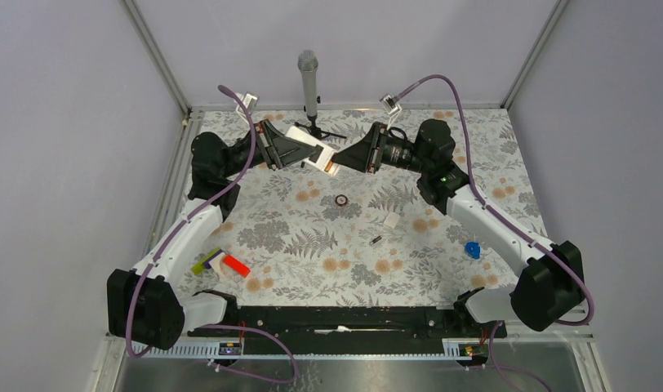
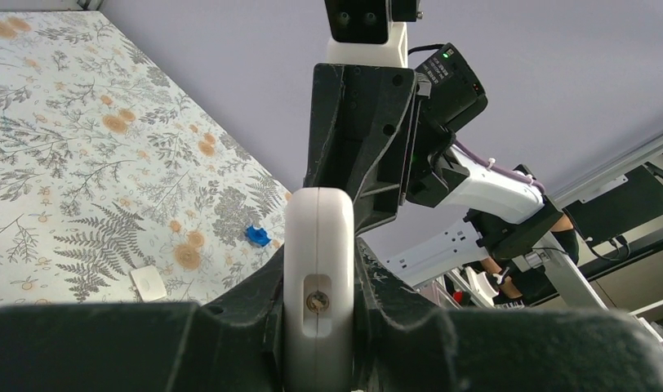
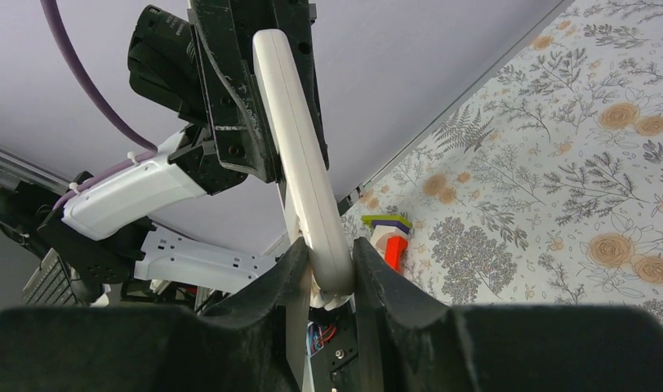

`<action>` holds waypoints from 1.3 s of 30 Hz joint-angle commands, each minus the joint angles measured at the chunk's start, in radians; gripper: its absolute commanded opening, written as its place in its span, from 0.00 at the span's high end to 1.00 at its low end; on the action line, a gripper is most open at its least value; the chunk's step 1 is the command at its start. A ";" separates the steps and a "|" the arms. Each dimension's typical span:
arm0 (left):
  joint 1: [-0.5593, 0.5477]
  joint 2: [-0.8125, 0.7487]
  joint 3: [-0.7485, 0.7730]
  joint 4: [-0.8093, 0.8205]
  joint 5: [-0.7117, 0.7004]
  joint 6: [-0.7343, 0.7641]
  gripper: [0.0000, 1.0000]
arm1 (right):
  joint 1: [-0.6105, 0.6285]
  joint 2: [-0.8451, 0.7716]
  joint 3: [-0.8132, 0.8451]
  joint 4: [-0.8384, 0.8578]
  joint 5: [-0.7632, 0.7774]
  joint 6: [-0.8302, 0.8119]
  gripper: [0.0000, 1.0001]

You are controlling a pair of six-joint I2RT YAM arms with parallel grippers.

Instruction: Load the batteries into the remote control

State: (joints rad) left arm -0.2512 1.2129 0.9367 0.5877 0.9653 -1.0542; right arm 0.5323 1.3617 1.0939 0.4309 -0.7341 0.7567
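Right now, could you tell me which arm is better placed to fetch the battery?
Probably the right: the battery lies right of centre, nearer its base, and the left gripper is shut on the remote. The right gripper must let go of its end first.

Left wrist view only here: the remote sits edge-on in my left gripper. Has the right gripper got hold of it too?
Observer: Yes. The right wrist view shows the right gripper closed on the remote control at its other end, a finger on each side.
Operator: Any battery loose on the table?
Observer: One battery, seen from the top camera, lies on the table beside the small white piece, right of centre.
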 commanded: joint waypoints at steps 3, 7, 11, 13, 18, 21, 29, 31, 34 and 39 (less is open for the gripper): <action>-0.004 -0.019 -0.010 0.080 -0.012 -0.017 1.00 | 0.008 0.017 0.056 -0.023 0.034 -0.007 0.46; 0.003 -0.034 -0.002 -0.074 -0.085 0.073 1.00 | -0.020 -0.033 0.053 -0.042 0.070 0.014 0.19; 0.025 -0.038 0.002 -0.158 -0.137 0.111 1.00 | -0.087 -0.108 0.027 -0.132 0.156 0.005 0.09; 0.036 -0.039 0.002 -0.188 -0.155 0.122 1.00 | -0.116 -0.137 0.030 -0.260 0.247 -0.053 0.07; 0.055 -0.055 0.025 -0.400 -0.299 0.216 1.00 | -0.129 -0.121 0.061 -0.633 0.462 -0.300 0.14; 0.061 -0.070 0.052 -0.566 -0.431 0.293 1.00 | -0.126 -0.060 0.075 -0.786 0.524 -0.403 0.20; 0.063 -0.130 0.038 -0.658 -0.553 0.353 1.00 | 0.022 0.076 0.012 -1.003 0.728 -0.333 0.22; 0.063 -0.137 0.029 -0.656 -0.562 0.353 1.00 | 0.044 0.100 -0.001 -1.030 0.749 -0.263 0.24; 0.063 -0.138 0.022 -0.649 -0.557 0.350 1.00 | 0.062 0.130 -0.046 -1.019 0.740 -0.143 0.28; 0.063 -0.151 0.002 -0.618 -0.526 0.338 1.00 | 0.063 0.204 -0.096 -0.967 0.660 0.054 0.46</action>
State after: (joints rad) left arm -0.1932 1.0954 0.9360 -0.1032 0.4355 -0.7246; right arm 0.5892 1.5131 1.0107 -0.5446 -0.0513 0.6312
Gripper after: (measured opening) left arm 0.228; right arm 0.577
